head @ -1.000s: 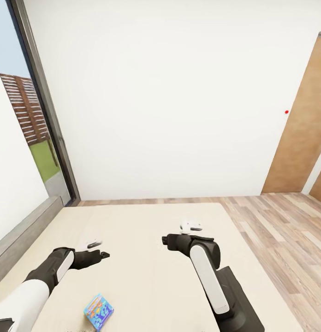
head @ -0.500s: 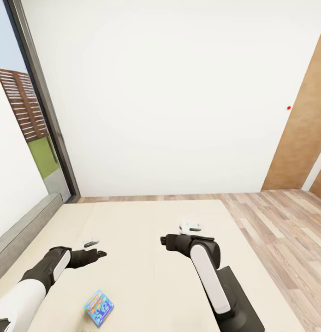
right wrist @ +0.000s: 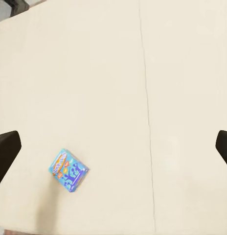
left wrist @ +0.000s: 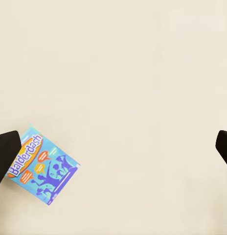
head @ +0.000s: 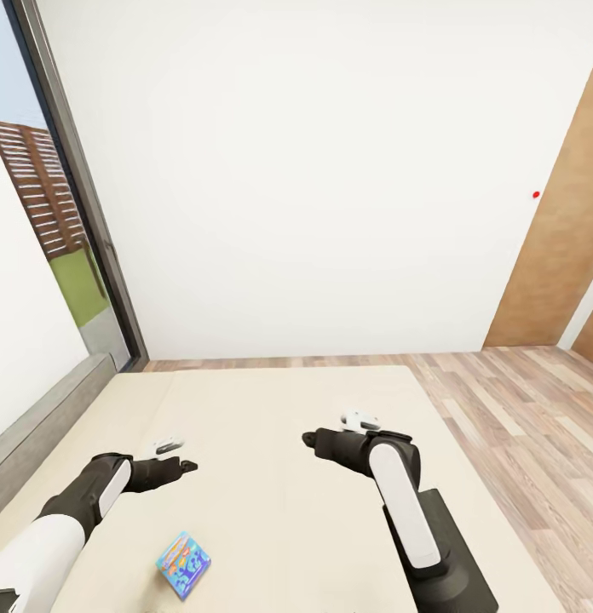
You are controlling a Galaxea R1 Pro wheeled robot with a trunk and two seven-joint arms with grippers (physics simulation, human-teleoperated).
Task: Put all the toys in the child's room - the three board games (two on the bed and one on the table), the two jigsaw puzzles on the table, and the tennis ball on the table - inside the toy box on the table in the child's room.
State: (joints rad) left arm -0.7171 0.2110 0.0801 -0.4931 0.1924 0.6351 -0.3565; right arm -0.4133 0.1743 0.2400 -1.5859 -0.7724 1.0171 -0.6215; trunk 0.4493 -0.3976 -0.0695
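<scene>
One small blue printed board game box [head: 183, 565] lies flat on the wide beige mattress of the bed [head: 271, 511], close to the near edge in the head view and turned at an angle to the bed's sides. The left wrist view shows its lid [left wrist: 41, 165] with the word "Balderdash" on an orange oval — no other toy lies on the bed surface in view. In the right wrist view the same box [right wrist: 69, 170] sits well off to one side of the single seam that divides the mattress into two sections.

Two arms reach out over the bed. The left gripper [head: 187, 466] hovers above the mattress just beyond the box, not touching it; in its wrist view the two dark fingertips [left wrist: 5, 152] stand at opposite edges, wide apart, with nothing held between them. The right gripper [head: 308, 439] hovers over the middle of the bed, well apart from the box; its two fingertips [right wrist: 6, 149] are likewise spread wide and empty.

Beyond the bed, a strip of wood-plank floor [head: 518, 409] meets one plain white wall [head: 313, 170]. One tall dark-framed window [head: 71, 187] stands on the left, one brown wooden door panel [head: 565, 247] on the right, and one small red round button [head: 536, 194] sits on the wall beside that panel.
</scene>
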